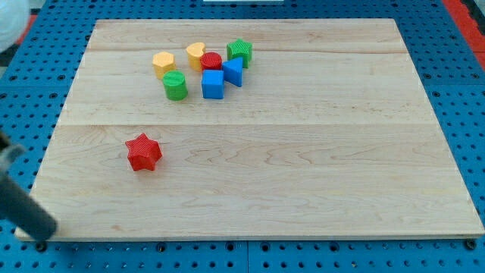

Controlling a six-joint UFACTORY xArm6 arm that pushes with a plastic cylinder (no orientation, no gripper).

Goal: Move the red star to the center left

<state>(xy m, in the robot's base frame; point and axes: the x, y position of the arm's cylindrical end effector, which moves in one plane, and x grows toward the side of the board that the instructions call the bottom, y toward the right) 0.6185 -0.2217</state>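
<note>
The red star (143,152) lies on the wooden board (303,189), left of the middle and a little below it. My dark rod enters from the view's left edge as a blurred shape. My tip (39,240) is at the board's bottom left corner, well below and left of the red star and apart from it.
A cluster of blocks sits near the view's top, left of centre: a yellow hexagon (163,62), a yellow block (195,54), a red block (211,61), a green star (239,51), two blue blocks (233,71) (213,84) and a green cylinder (175,85).
</note>
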